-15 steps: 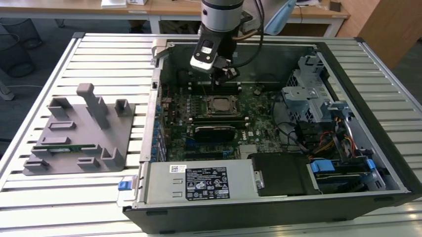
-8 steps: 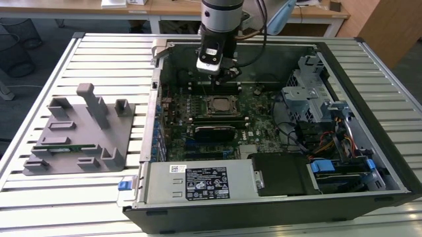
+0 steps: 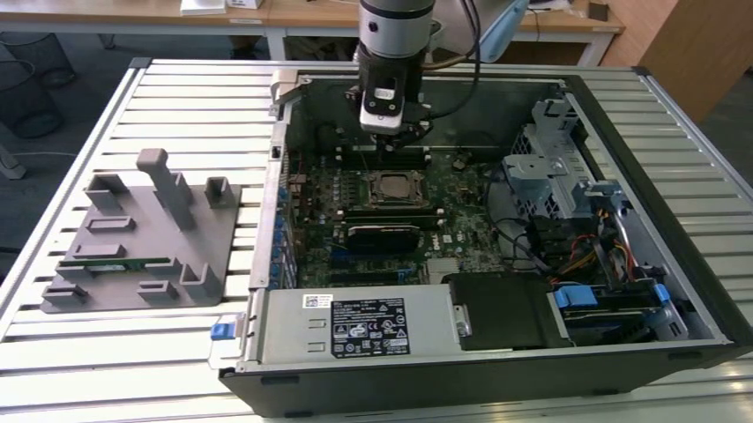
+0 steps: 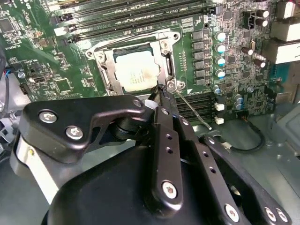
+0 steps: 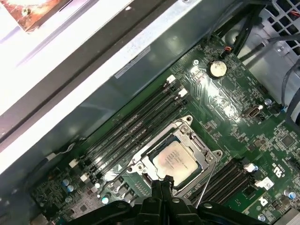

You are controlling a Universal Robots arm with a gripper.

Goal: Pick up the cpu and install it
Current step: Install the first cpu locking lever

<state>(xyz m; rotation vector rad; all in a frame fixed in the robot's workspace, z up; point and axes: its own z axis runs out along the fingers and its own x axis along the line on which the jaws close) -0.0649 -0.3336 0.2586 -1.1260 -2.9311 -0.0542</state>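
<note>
Cpu (image 5: 176,159) sits in socket, empty tool (image 5: 161,183) closed above it

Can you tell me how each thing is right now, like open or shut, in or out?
cpu: lying flat in its socket on the green board.
gripper: fingers shut together, holding nothing, just beside the socket.
socket frame: down, covering the cpu's edges.
computer case: side off, insides showing.
memory stick: lying in the grey tray, outside the case.
</note>
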